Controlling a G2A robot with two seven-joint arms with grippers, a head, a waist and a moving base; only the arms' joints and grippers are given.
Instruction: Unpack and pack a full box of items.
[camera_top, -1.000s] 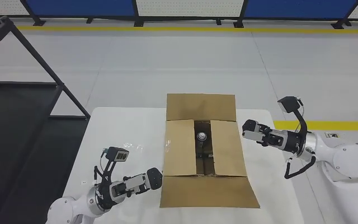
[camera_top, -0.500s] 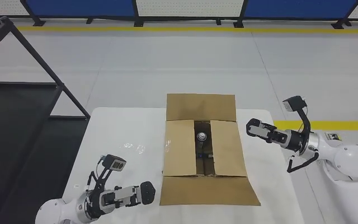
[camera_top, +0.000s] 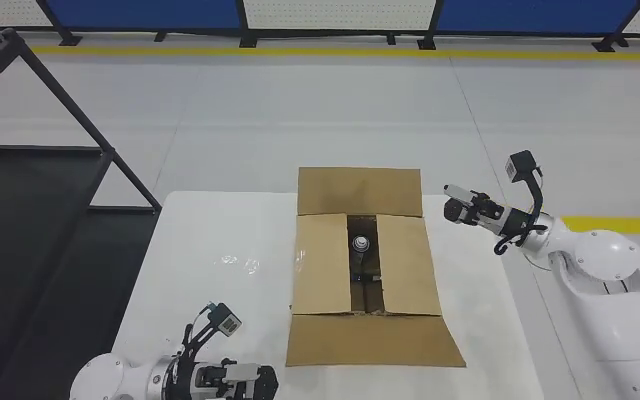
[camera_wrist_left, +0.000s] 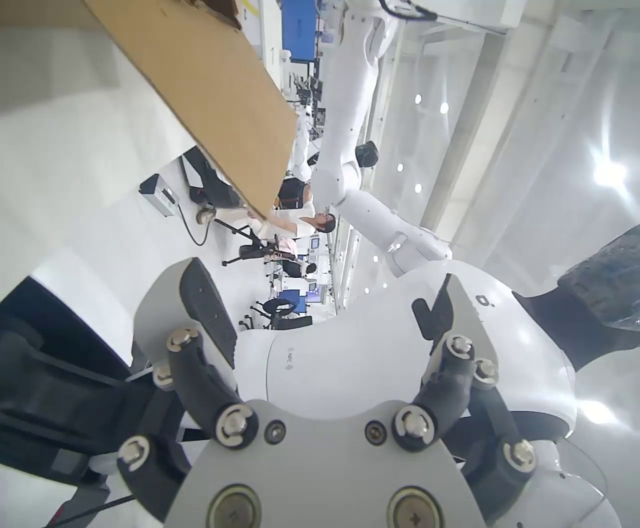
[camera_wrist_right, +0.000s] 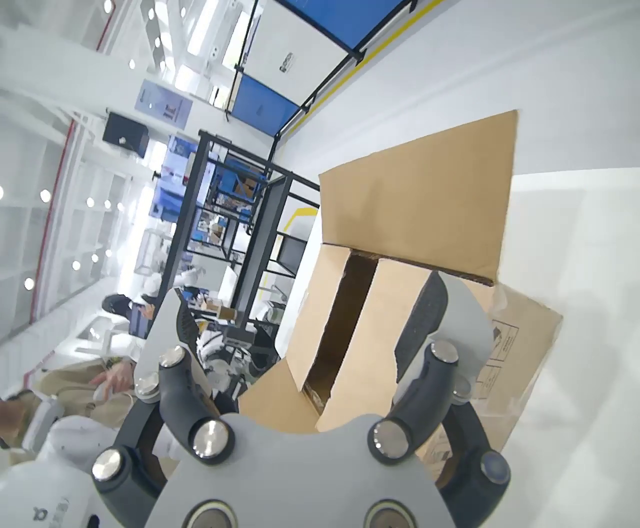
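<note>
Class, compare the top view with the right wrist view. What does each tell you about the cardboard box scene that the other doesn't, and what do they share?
Top view: the round-capped item down in the gap between the two inward-folded flaps, and the left gripper at the near edge of the table.
Right wrist view: the printed side wall of the box, and that the right gripper is open, holding nothing.
Both: the cardboard box, its narrow gap and its opened far flap.

Illegible printed symbols on side of box (camera_wrist_right: 385, 310)
</note>
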